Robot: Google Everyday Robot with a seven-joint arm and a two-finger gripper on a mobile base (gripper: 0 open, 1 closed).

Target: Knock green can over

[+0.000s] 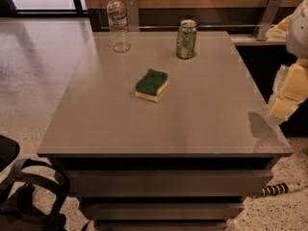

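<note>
The green can (186, 39) stands upright near the far edge of the grey table (192, 124), right of centre. It has a silver top rim and pale markings on its side. My gripper (287, 96) shows as pale yellowish parts at the right edge of the view. It hangs beside the table's right side, well to the right of the can and nearer the front, apart from it.
A clear plastic water bottle (118, 24) stands upright at the far left of the table. A green-topped yellow sponge (151, 85) lies near the middle. A wooden wall and metal posts (267, 16) run behind the table. A dark object (29, 196) sits on the floor at front left.
</note>
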